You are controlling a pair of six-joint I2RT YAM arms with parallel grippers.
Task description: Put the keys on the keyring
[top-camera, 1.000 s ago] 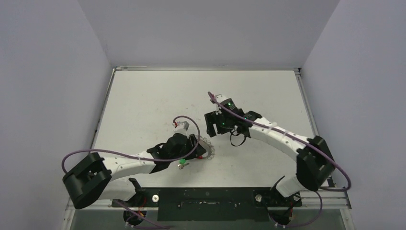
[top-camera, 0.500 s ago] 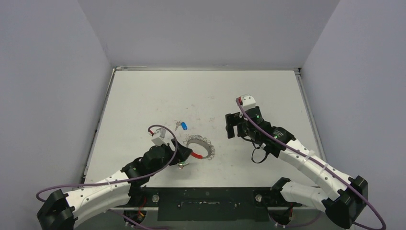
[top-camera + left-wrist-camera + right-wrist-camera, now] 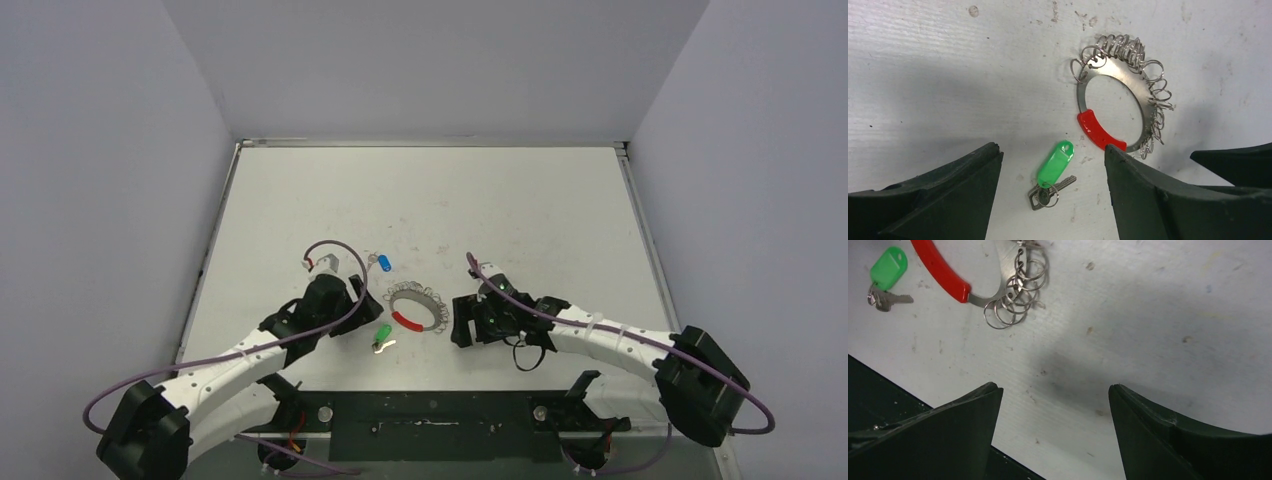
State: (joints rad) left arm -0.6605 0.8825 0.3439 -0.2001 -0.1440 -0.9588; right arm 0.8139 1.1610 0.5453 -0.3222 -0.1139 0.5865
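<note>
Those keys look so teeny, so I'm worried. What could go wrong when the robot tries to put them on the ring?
The green key lies flat on the table, so the open left gripper might nudge it away instead of pinching it. The keyring lies loose, held by neither gripper, so it may slide when a key pushes against it.

Between the matt black plastic fingers (image 3: 943, 200) of the left gripper (image 3: 1050, 149) we see the green key (image 3: 1055, 165): a glossy, smooth plastic head on duller silver metal. Just ahead of it, the keyring (image 3: 1079, 97) is bright polished metal with thin wire loops and a shiny red sleeve (image 3: 1099, 132). The white table (image 3: 948, 75) looks matt, scuffed and speckled.
</note>
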